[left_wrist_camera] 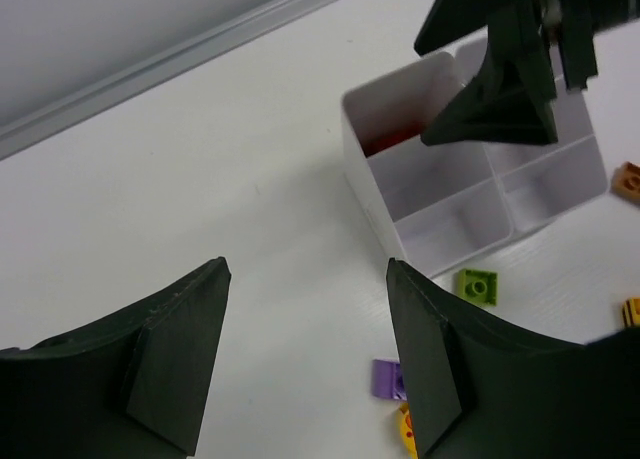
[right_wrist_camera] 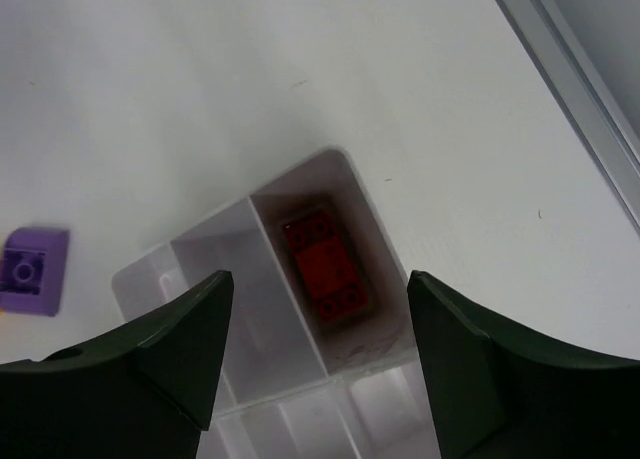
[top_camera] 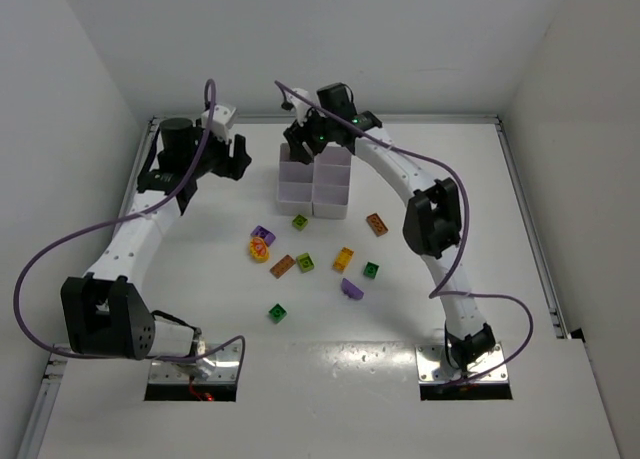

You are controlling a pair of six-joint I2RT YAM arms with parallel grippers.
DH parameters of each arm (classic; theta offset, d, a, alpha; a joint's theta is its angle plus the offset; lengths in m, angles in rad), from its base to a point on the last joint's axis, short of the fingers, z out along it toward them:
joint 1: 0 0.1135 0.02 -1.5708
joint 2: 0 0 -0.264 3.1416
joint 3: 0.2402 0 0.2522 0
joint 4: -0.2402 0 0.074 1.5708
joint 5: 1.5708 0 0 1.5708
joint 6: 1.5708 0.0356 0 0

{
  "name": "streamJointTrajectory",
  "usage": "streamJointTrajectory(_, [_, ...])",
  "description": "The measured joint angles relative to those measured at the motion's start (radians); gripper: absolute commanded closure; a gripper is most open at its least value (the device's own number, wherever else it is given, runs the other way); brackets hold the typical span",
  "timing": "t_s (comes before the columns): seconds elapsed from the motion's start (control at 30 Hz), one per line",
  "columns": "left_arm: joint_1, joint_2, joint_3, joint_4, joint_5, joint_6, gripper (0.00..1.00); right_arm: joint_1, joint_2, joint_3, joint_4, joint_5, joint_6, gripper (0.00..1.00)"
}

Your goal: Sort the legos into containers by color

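Observation:
The white grid tray (top_camera: 297, 191) stands at the back middle of the table. My right gripper (top_camera: 305, 144) hovers open over its far-left compartment. In the right wrist view my open gripper (right_wrist_camera: 320, 279) is above a red brick (right_wrist_camera: 325, 267) lying flat in that compartment of the tray (right_wrist_camera: 245, 299). My left gripper (top_camera: 235, 154) is open and empty, left of the tray; in its own view the gripper (left_wrist_camera: 307, 269) is above bare table. Loose bricks lie in front of the tray: purple (top_camera: 263, 234), green (top_camera: 300, 221), orange (top_camera: 377, 224), yellow (top_camera: 343, 258).
More loose pieces are a yellow-and-red round piece (top_camera: 260, 249), an orange-brown brick (top_camera: 282, 265), green bricks (top_camera: 304, 263) (top_camera: 371, 270) (top_camera: 277, 312) and a purple brick (top_camera: 351, 289). A raised rail (top_camera: 520, 179) borders the table. The left wrist view shows the tray (left_wrist_camera: 350, 129) and a green brick (left_wrist_camera: 478, 284).

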Motion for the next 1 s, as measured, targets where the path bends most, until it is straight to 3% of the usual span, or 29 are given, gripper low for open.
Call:
streamJointTrajectory(0.1, [-0.005,-0.015,-0.037,-0.004,0.049,0.002,0.33,-0.009,-0.089,-0.074,0.019,-0.026,0.067,0.43])
streamJointTrajectory(0.23, [-0.05,-0.025,-0.07,-0.009,0.102,0.026,0.34,-0.057,-0.325,-0.258,0.009,-0.054,0.166,0.54])
streamJointTrajectory(0.4, [-0.195,-0.028,-0.087,-0.007,0.109,0.064,0.34,-0.195,-0.633,-0.516,-0.054,-0.018,0.186,0.57])
streamJointTrajectory(0.53, [-0.319,-0.027,-0.095,-0.016,0.112,0.079,0.34,-0.254,-0.708,-0.713,-0.132,0.045,0.154,0.5])
streamJointTrajectory(0.73, [-0.42,-0.026,-0.165,-0.077,0.077,0.098,0.35,-0.24,-0.66,-0.991,-0.216,0.101,0.118,0.47])
streamJointTrajectory(0.87, [-0.426,-0.026,-0.195,-0.125,0.038,0.103,0.35,-0.236,-0.636,-1.018,-0.218,0.126,0.119,0.44])
streamJointTrajectory(1.0, [-0.426,-0.033,-0.211,-0.132,0.001,0.109,0.35,-0.242,-0.608,-1.018,-0.176,0.149,0.138,0.3])
